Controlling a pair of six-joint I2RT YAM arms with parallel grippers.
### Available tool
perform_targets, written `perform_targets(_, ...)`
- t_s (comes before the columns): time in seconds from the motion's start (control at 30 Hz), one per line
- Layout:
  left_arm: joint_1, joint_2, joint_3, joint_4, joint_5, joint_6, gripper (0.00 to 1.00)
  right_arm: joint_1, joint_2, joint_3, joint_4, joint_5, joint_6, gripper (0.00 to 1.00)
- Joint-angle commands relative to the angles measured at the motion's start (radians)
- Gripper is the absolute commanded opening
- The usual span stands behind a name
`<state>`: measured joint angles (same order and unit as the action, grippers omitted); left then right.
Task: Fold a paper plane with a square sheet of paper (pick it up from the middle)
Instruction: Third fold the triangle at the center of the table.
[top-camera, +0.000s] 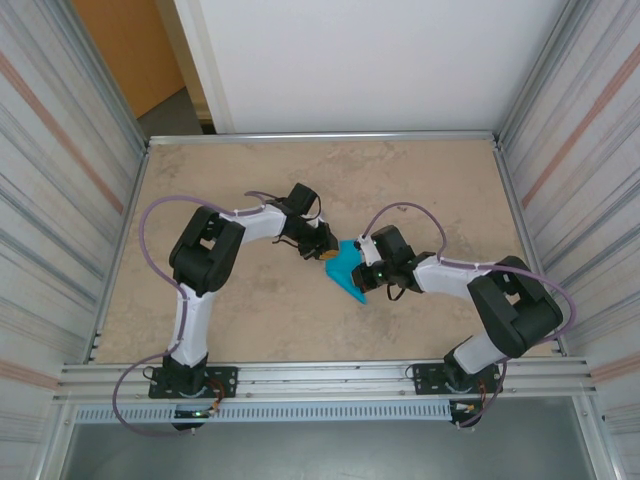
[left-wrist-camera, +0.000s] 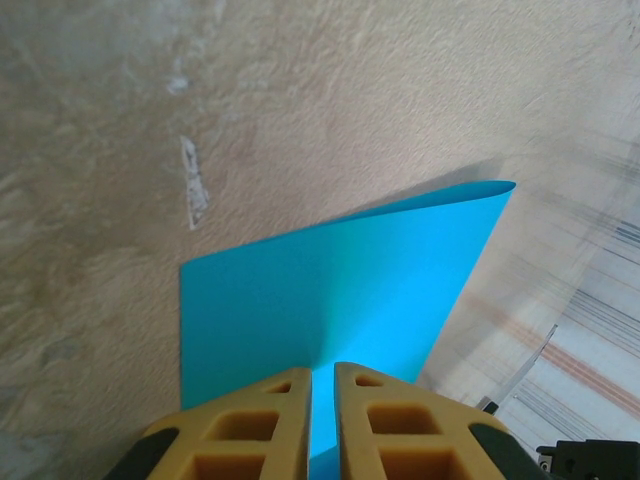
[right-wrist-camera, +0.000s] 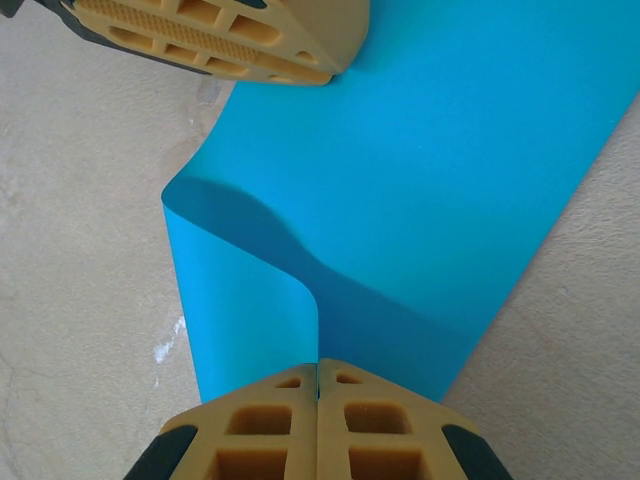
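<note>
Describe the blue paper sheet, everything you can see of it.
The square sheet of paper is thin, plain turquoise, matte and unmarked. It is doubled over on itself in a soft rounded bend, not a pressed crease, so two layers show in the right wrist view. It sits at the middle of the table, between the arms. The right gripper is shut on one edge at the bend; the left gripper is at the opposite side. Whether any part rests on the table is unclear.
</note>
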<state>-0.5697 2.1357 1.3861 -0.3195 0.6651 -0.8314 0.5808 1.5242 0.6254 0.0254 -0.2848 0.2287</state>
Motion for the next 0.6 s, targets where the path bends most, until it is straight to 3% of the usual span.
perform_targets(0.0,-0.013,0.055,-0.007,-0.084,-0.012,0.025,0.14,-0.006,0.016,0.023,-0.012,-0.006,0.003,0.0)
perform_targets(0.57,-0.013,0.054,-0.004,-0.091,-0.016,0.028,0.14,-0.006,0.044,0.028,-0.023,0.004,0.002,0.0)
